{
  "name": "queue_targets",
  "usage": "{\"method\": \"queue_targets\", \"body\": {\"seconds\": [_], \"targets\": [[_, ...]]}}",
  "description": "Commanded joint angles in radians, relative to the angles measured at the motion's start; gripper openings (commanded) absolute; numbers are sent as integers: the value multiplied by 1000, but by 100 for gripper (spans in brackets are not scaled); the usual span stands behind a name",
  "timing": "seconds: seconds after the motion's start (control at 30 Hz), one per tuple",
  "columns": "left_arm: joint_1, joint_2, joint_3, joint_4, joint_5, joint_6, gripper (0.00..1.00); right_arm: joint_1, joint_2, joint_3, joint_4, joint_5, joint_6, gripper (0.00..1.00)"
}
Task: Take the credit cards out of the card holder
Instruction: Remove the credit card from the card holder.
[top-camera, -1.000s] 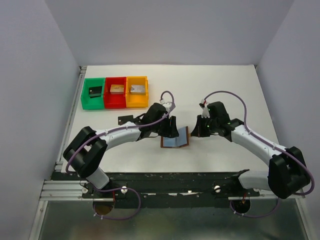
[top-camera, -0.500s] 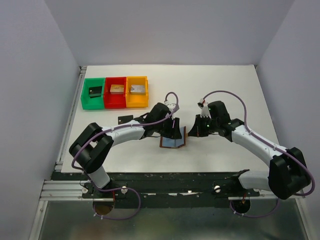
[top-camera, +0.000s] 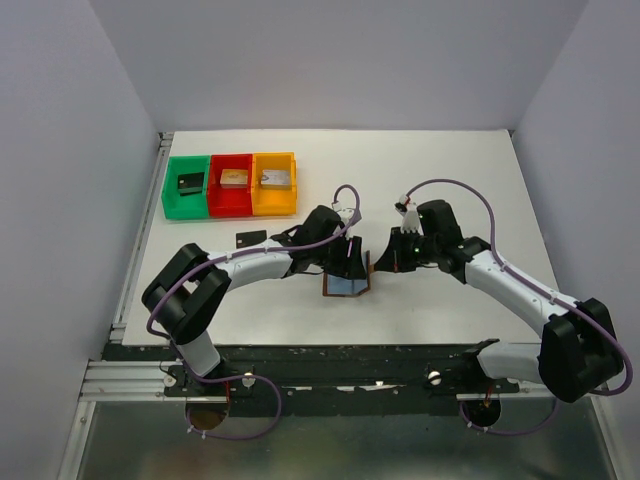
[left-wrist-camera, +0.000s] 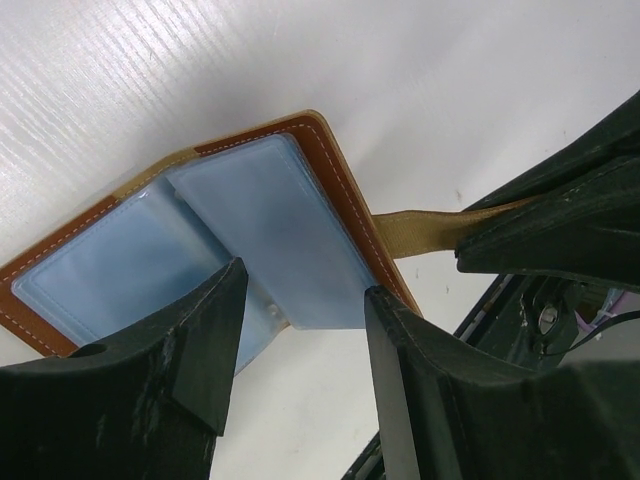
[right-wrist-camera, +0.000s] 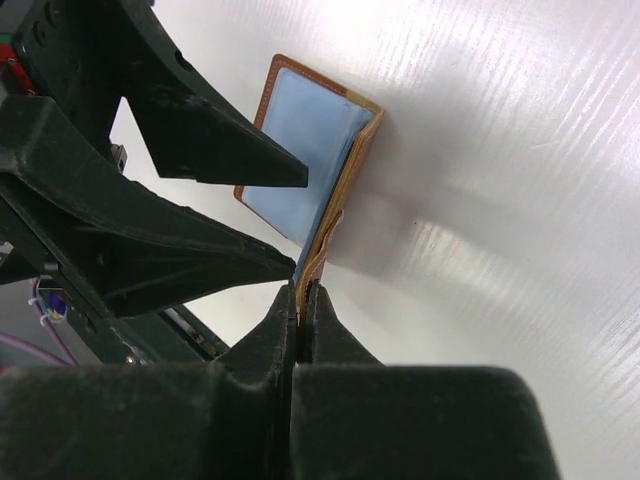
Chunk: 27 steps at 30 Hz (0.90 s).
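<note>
The brown card holder (top-camera: 347, 281) lies open on the table with its pale blue-grey lining up. It also shows in the left wrist view (left-wrist-camera: 250, 230) and the right wrist view (right-wrist-camera: 310, 150). My right gripper (top-camera: 381, 262) is shut on its tan strap (left-wrist-camera: 425, 216) at the right edge, and the pinch shows in its own view (right-wrist-camera: 302, 296). That half is held tilted up. My left gripper (top-camera: 346, 262) is open just above the lining, its fingertips (left-wrist-camera: 222, 300) astride the lower sleeve. One black credit card (top-camera: 250, 239) lies on the table to the left. A grey and a gold-tan card show in the bins.
Green (top-camera: 185, 188), red (top-camera: 231, 186) and orange (top-camera: 274, 184) bins stand in a row at the back left, each with a flat card inside. White walls close in the table on three sides.
My left gripper has shifted a little to the right, over the open card holder. My right gripper has edged left with the strap, and the right half stands steeper.
</note>
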Motion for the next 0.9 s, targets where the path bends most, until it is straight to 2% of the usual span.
{"method": "queue_targets", "body": {"seconds": [0.0, 0.17, 0.5, 0.87], "targets": [[-6, 12, 22, 12, 25, 9, 62, -2, -15, 28, 19, -23, -9, 0], [-7, -2, 16, 10, 13, 6, 62, -3, -10, 28, 19, -27, -11, 0], [-7, -26, 1, 48, -4, -14, 69, -3, -7, 27, 19, -32, -16, 0], [-7, -9, 1, 21, -38, -19, 59, -3, -12, 22, 12, -23, -23, 0]]}}
